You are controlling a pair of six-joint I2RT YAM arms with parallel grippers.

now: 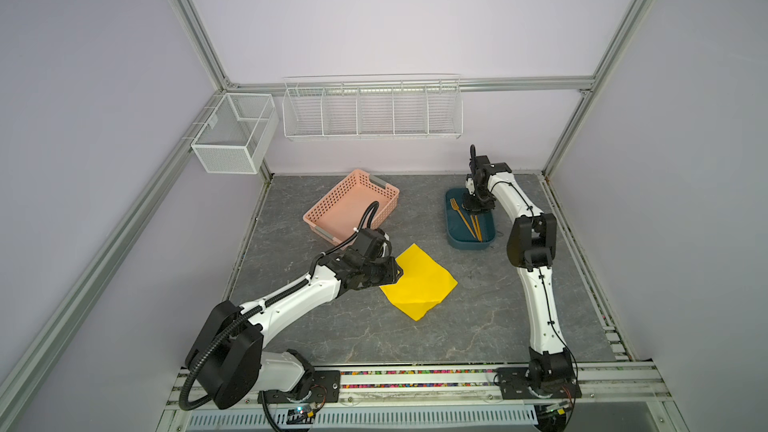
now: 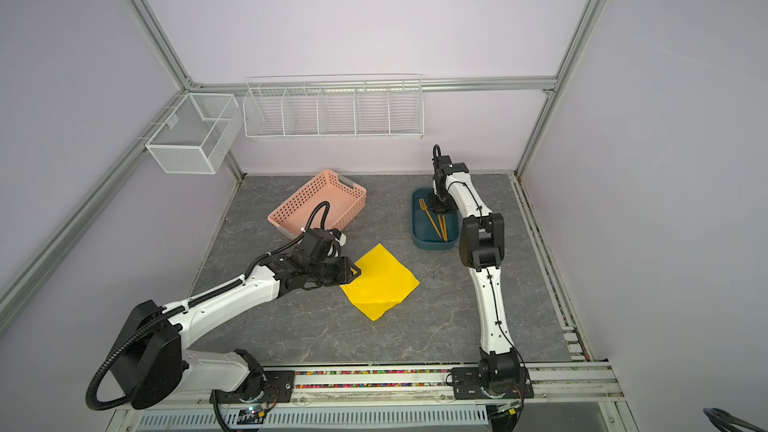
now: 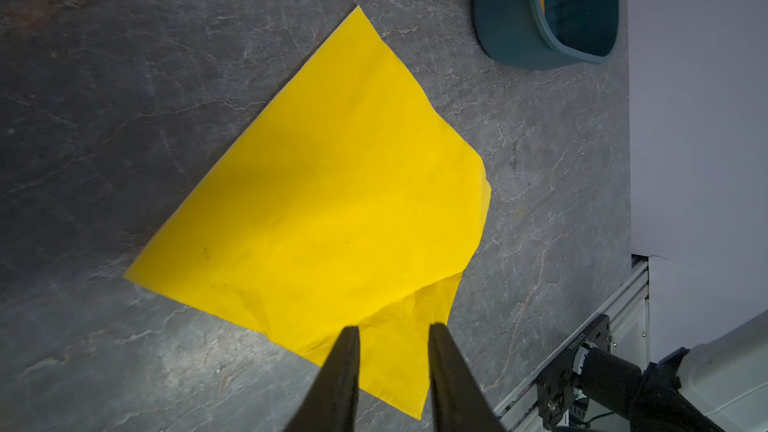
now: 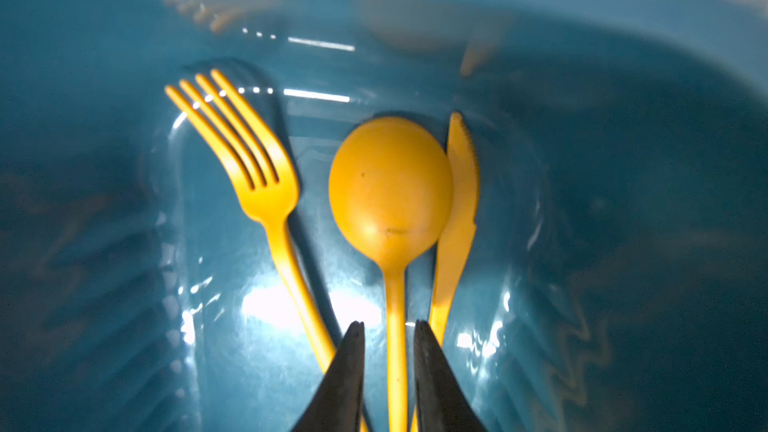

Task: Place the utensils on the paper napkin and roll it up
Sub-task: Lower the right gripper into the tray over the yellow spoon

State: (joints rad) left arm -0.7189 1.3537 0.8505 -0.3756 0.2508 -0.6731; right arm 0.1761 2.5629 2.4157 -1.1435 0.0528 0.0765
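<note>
The thin bright yellow square paper napkin [image 1: 419,282] [image 2: 380,282] lay on the grey stone-patterned worktop [image 1: 415,334], one corner pointing toward the back wall. It was near the middle and well apart from the cutlery. Its sheet was mostly flat, with creases and a folded flap at the side nearest the robot.

The left tool [image 3: 394,326] sat at the napkin's left corner, its two dark fingers [image 3: 340,367] set a narrow way apart with yellow paper [image 3: 332,201] showing between them. The pictures did not show whether the tips pressed the paper or only hovered over it.

The three slim orange-gold plastic utensils lay together inside the deep teal plastic tray [image 1: 469,244] [image 2: 432,244] at the back right of the worktop. The four-tined fork [image 4: 257,176] angled away to one side. The round-bowled spoon [image 4: 390,184] was in the middle, and the knife [image 4: 461,201] was just beside the spoon's bowl.

The right tool [image 4: 388,322] reached down into the tray. Its fingers stood narrowly apart on either side of the spoon's handle, a slim gap visible on each side, so nothing was gripped.

A pink perforated plastic basket [image 1: 345,218] stood behind the left arm, apart from the napkin.
</note>
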